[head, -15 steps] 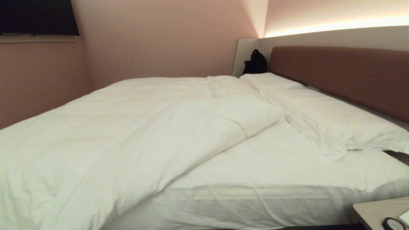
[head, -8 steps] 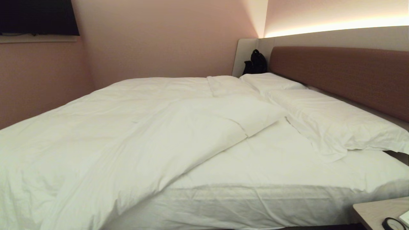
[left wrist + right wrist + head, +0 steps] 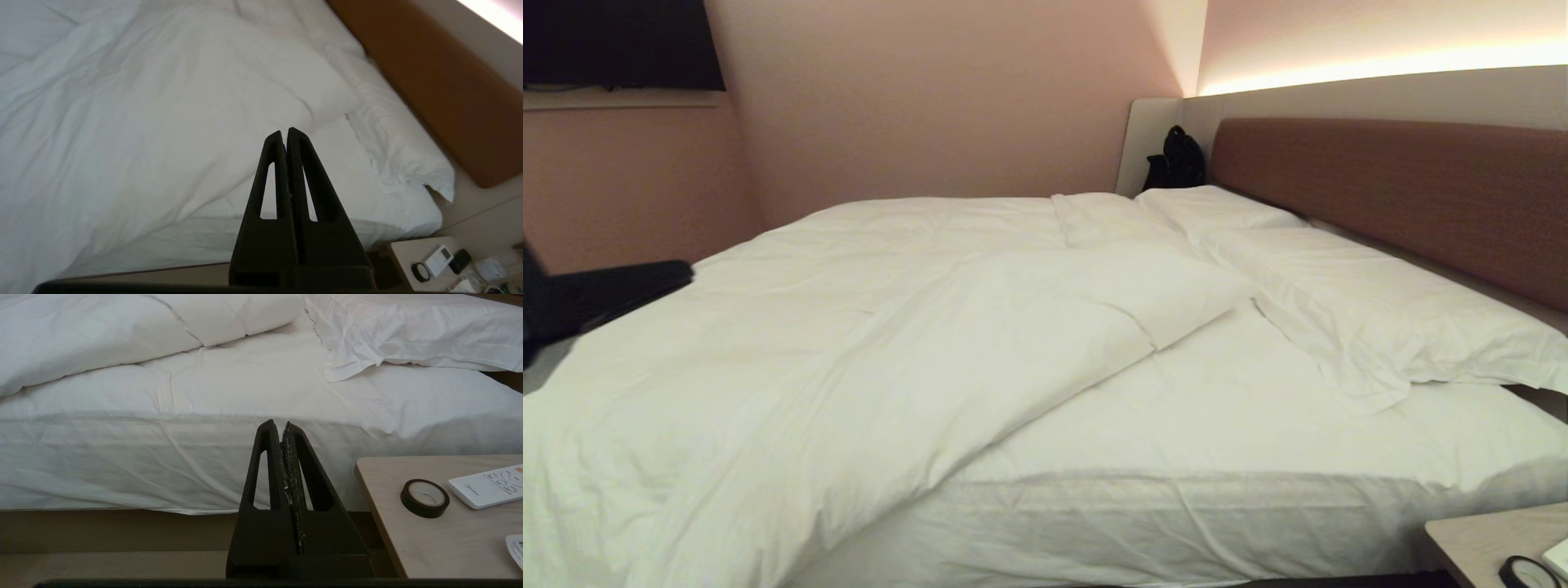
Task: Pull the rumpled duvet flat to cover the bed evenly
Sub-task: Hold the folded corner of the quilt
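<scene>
Across most of your head view sits the bed (image 3: 1258, 506), white all over, with the reddish-brown headboard (image 3: 1405, 196) running along the right. On it, the duvet (image 3: 809, 359) is bunched toward the left and far side, with one corner folded back on itself near the middle, so the fitted sheet (image 3: 1241, 425) is bare on the near right, up to the pillows (image 3: 1372, 310).

So you're at the very start, I'd say: nothing is gripped, and the duvet hasn't been pulled at all.

Your left gripper (image 3: 284, 132) is raised over the near edge of the bed, fingers pressed together, pointing roughly at that folded-back corner but well clear of the cloth. In the head view it's just a dark shape at the left edge. Your right gripper (image 3: 280, 424) hangs low in front of the mattress side, also closed and empty, just beside the nightstand (image 3: 392, 539) with the tape roll (image 3: 425, 497) and remote (image 3: 488, 486).

Next move, as I read it: open the left fingers, come down on the folded corner, pinch a good thick bit, then drag it toward the pillows and the near edge.
</scene>
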Motion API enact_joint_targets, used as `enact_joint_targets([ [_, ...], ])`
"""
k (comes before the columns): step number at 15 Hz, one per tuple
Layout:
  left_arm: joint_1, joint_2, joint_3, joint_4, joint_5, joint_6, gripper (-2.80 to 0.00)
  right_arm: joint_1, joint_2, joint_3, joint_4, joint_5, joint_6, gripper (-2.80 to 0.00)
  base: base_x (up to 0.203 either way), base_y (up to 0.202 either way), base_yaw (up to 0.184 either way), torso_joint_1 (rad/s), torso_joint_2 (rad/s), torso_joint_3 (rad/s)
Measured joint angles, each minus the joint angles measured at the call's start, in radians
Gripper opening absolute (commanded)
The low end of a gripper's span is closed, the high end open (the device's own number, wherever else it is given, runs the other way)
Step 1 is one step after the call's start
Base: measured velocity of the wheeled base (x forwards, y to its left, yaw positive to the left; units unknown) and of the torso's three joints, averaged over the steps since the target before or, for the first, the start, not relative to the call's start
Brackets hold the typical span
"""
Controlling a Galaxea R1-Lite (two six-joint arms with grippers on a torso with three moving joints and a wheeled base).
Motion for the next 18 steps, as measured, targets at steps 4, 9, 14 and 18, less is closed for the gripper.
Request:
enact_joint_targets([
  [4, 0.023, 0.399, -0.184, -0.057, -0.015, 0.101, -2.80, 0.000, 0.000, 0.000, 0.000, 0.000, 0.000, -2.80, 0.000, 0.000, 0.000, 0.000, 0.00, 0.000],
  [9, 0.035, 0.736, -0.376, -0.102, -0.093, 0.244, -2.80, 0.000, 0.000, 0.000, 0.000, 0.000, 0.000, -2.80, 0.000, 0.000, 0.000, 0.000, 0.00, 0.000],
  [14, 0.037, 0.941, -0.394, -0.169, -0.097, 0.378, -2.80, 0.000, 0.000, 0.000, 0.000, 0.000, 0.000, -2.80, 0.000, 0.000, 0.000, 0.000, 0.00, 0.000],
  [18, 0.050, 1.028, -0.392, -0.218, -0.098, 0.479, -2.80, 0.000, 0.000, 0.000, 0.000, 0.000, 0.000, -2.80, 0.000, 0.000, 0.000, 0.000, 0.00, 0.000],
])
